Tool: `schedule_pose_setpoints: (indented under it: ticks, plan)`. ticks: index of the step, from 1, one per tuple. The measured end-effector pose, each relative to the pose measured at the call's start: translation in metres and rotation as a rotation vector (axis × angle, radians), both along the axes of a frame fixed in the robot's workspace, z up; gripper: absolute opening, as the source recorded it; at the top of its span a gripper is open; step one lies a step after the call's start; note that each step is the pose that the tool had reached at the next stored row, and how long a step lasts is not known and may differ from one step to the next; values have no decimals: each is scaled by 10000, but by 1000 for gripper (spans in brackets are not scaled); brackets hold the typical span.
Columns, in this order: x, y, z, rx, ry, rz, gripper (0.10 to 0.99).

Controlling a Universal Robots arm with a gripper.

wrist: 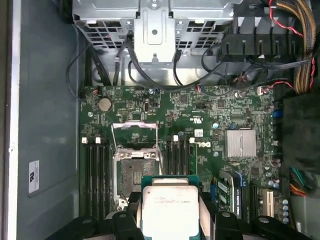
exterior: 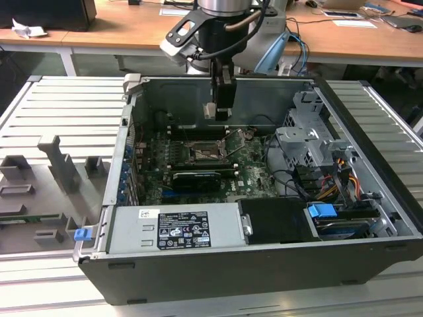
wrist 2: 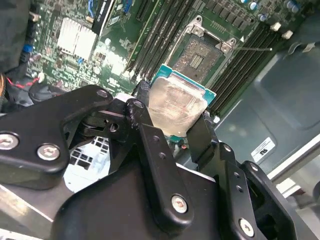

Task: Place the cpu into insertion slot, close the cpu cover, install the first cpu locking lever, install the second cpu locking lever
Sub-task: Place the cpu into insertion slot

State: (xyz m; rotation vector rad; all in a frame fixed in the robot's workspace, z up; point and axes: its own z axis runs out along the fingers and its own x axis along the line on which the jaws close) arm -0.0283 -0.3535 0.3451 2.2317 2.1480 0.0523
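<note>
My gripper (exterior: 221,112) hangs inside the open computer case, a little above the green board. It is shut on the cpu (wrist 2: 176,106), a flat square chip with a pale silver top and a green edge. In both wrist views a black finger (wrist 2: 142,107) presses against each side of the cpu (wrist: 170,209). The insertion slot (wrist: 136,167) lies open and bare on the board just beyond the chip, and the exterior view has the insertion slot (exterior: 201,154) below the gripper. The cpu cover (wrist: 134,125) stands flipped up at the slot's far edge. Two thin wire levers (wrist: 158,145) are raised beside the slot.
Long black memory slots (wrist: 95,170) flank the socket on both sides. A black graphics card (exterior: 195,178) lies in front of it, a power supply (exterior: 175,228) at the case front, and a drive cage with cables (exterior: 307,142) on the exterior view's right. Grey fixtures (exterior: 59,162) stand outside the case.
</note>
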Motion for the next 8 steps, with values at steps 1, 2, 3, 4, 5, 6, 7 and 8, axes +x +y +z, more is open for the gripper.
schedule_pose_setpoints:
  ticks: [1,2,3,4,5,6,7,8]
  plan:
    - [0,0,-14,-3,-13,-119,541]
    - [0,0,-32,-3,-36,-118,541]
    - [0,5,-49,-5,-37,-41,541]
    - [0,7,-63,-3,-37,374,541]
    - [0,7,-74,-2,-38,728,541]
    - [0,7,-83,-1,-38,999,541]
    - [0,7,-89,-1,-38,1127,541]
    - [0,8,-103,2,-38,1226,541]
